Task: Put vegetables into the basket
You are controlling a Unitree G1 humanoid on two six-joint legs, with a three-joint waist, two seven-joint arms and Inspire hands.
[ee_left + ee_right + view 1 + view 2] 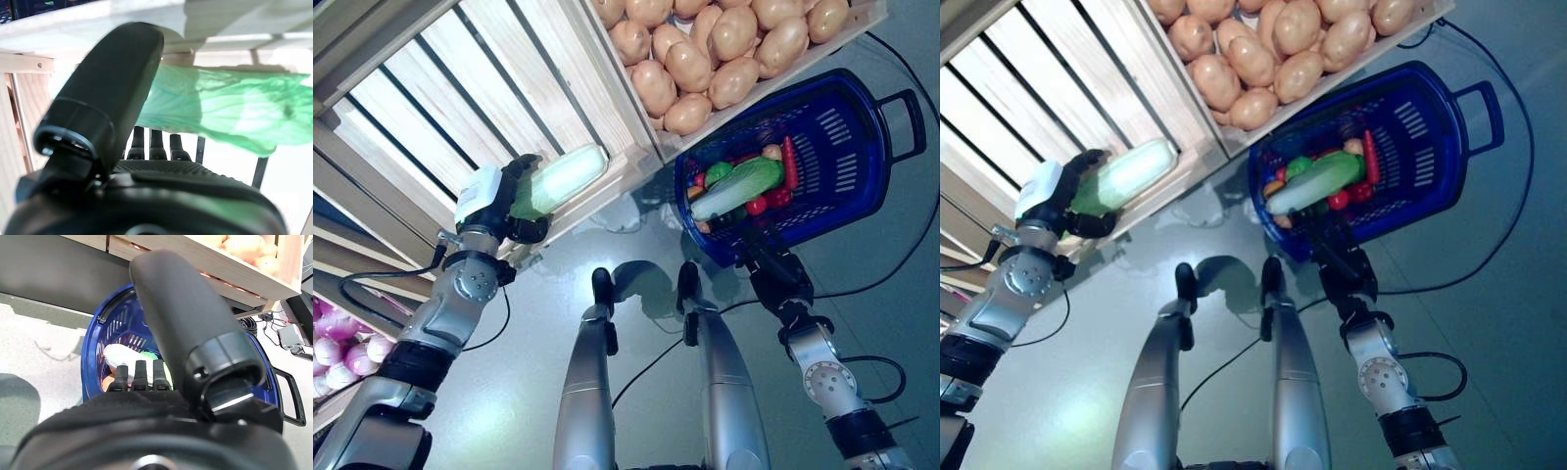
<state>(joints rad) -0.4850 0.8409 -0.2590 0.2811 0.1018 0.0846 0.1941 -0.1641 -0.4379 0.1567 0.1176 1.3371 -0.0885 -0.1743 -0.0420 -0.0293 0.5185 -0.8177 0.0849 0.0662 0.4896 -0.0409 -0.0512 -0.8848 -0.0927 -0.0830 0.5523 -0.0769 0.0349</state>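
After gripping the cabbage [563, 178] in curled fingers in the crate [480, 88], the left hand [499, 201] should swing right, clearing the basket [847, 127] rim near the right hand [766, 257].

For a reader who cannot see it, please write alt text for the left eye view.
The robot's left hand is open around a pale green cabbage in an otherwise empty slatted wooden crate. To the right, its right hand is at the blue basket of vegetables, below a crate of potatoes.

Head eyes look down (wrist views close).
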